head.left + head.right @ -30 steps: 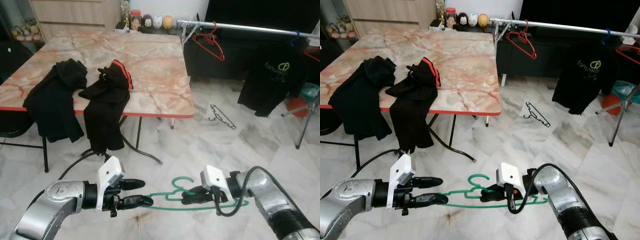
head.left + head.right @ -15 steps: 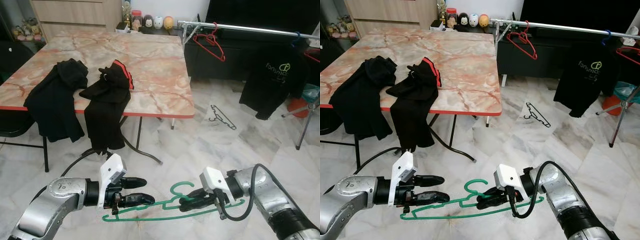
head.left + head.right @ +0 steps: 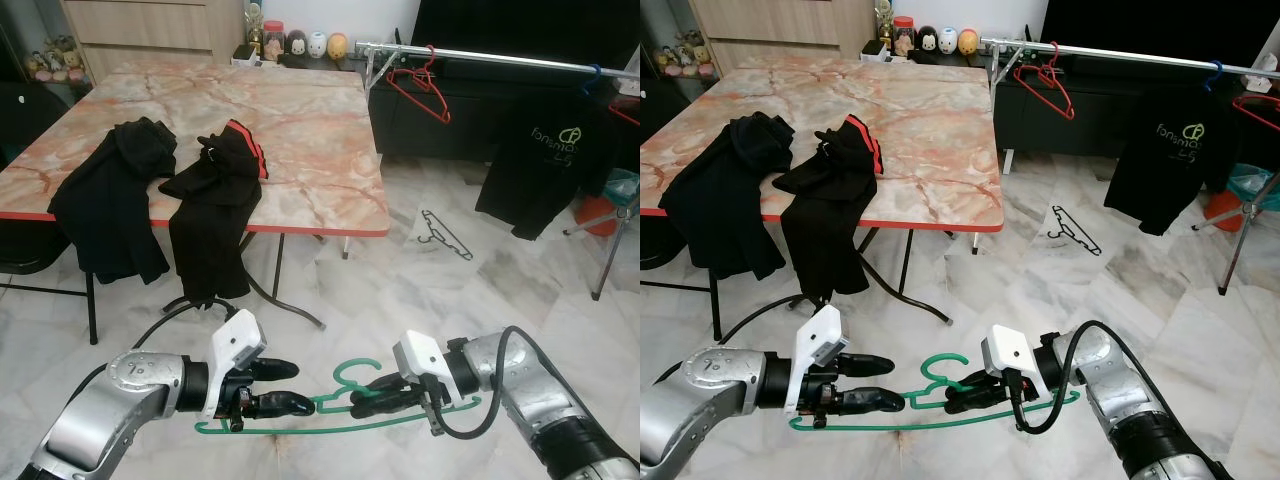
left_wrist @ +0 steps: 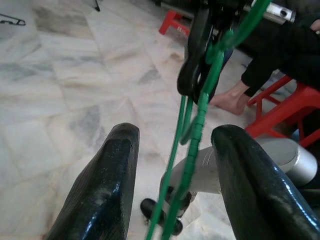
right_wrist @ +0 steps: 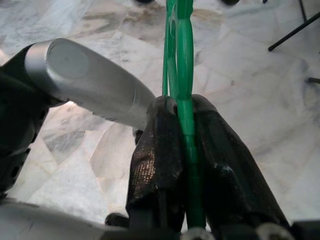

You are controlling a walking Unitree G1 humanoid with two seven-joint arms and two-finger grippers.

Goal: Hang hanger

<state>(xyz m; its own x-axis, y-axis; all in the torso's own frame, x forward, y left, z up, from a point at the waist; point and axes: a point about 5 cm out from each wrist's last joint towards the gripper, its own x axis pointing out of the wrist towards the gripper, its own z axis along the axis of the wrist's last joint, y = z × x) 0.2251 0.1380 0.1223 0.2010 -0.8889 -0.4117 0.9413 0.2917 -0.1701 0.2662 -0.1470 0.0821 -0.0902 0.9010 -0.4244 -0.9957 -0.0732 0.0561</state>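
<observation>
Hanger (image 3: 345, 408), green and thin, hung level above the marble floor (image 3: 400, 290) between the two arms, its hook curled upward. The right claw (image 3: 368, 402) was clamped tight on it just under the hook; in the right wrist view both black fingers (image 5: 152, 165) pressed against the green wire (image 5: 184, 100) with no gap. The left claw (image 3: 283, 388) stood spread at the hanger's other end, and in the left wrist view the green bars (image 4: 192, 150) ran through the gap between its fingers (image 4: 107, 185), touching neither.

Beyond, a marbled tabletop (image 3: 300, 120) carried two dark garments (image 3: 215, 200) draped over its near edge. A metal rail (image 3: 480, 57) at the far right held a red hanger (image 3: 420, 88) and a black T-shirt (image 3: 545, 160). A black hanger (image 3: 445, 233) lay on the floor below the rail.
</observation>
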